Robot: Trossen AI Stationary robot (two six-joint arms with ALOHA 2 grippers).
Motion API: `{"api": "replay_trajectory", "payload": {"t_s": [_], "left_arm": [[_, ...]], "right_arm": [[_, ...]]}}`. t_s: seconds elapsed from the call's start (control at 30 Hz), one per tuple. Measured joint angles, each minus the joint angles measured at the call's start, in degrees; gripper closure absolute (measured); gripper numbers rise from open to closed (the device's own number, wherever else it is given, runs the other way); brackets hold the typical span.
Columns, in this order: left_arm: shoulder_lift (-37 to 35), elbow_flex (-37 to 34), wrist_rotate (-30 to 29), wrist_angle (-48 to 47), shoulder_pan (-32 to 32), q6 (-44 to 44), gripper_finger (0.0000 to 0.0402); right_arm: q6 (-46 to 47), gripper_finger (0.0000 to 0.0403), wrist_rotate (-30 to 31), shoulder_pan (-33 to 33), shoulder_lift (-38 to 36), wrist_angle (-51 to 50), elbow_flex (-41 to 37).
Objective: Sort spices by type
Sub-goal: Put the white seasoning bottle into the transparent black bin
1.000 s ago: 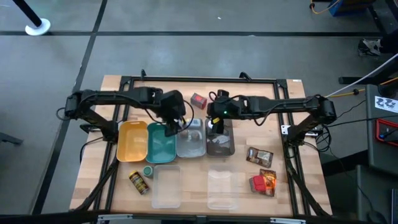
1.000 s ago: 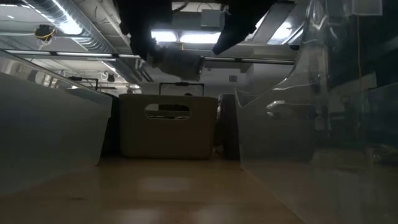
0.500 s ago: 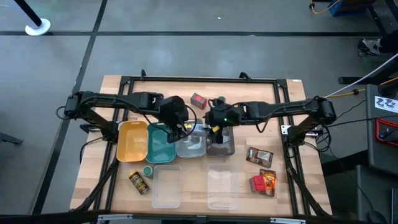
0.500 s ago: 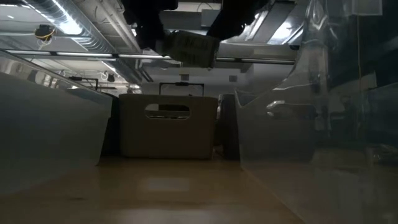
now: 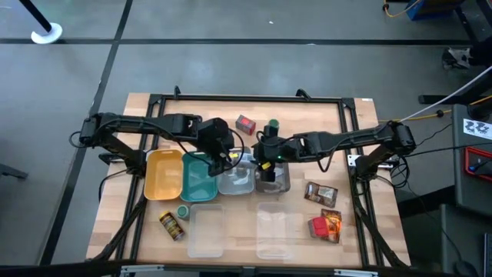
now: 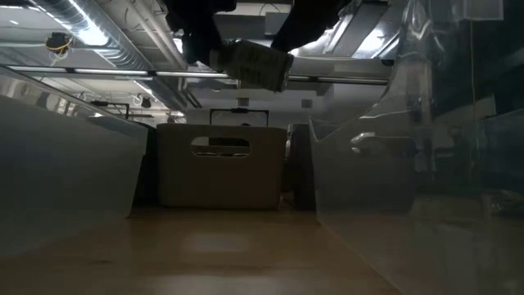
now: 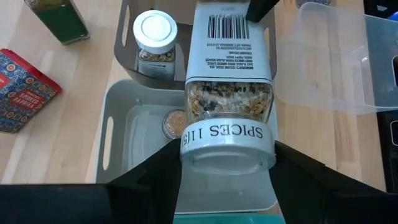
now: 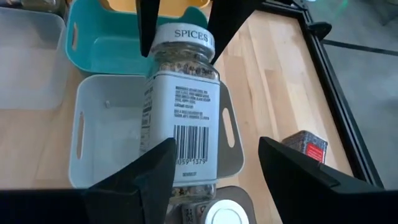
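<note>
Four trays sit in a row on the counter [image 5: 307,115]: yellow tray [image 5: 164,174], teal tray [image 5: 198,181], light grey tray [image 5: 237,183] and dark grey tray [image 5: 273,185]. Two clear bins stand in front of them. The left tool [image 5: 223,156] is clamped on the cap end of one white-capped jar [image 7: 229,93], held lying level above the light grey tray. The cap rim reads "SPICES", and the white label carries a barcode and small print too fine to read. The right tool [image 5: 265,154] straddles the jar's base end with its fingers spread and not gripping. A second white-capped jar [image 7: 155,31] stands in the dark grey tray. One small round brown item [image 7: 175,122] lies in the light grey tray. One green-capped jar [image 5: 272,125] and one red box [image 5: 246,124] stand behind the trays.
</note>
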Motion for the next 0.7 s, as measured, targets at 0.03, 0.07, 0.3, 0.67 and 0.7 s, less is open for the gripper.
{"api": "replay_trajectory", "payload": {"t_s": [0.03,0.07,0.3,0.67,0.7], "left_arm": [[0.0,0.0,0.0,0.3,0.0,0.0,0.0202],[0.0,0.0,0.0,0.6,0.0,0.0,0.0202],[0.0,0.0,0.0,0.7,0.0,0.0,0.0202],[0.0,0.0,0.0,0.6,0.0,0.0,0.0202],[0.0,0.0,0.0,0.7,0.0,0.0,0.0202]], "right_arm": [[0.0,0.0173,0.0,0.0,0.1,0.3,-0.3],[0.1,0.0173,0.0,0.0,0.3,0.4,-0.5],[1.1,0.0173,0.3,0.0,0.9,0.1,-1.8],[1.1,0.0173,-0.1,0.0,4.3,3.6,-1.8],[1.1,0.0173,-0.1,0.0,4.7,3.4,-1.8]]}}
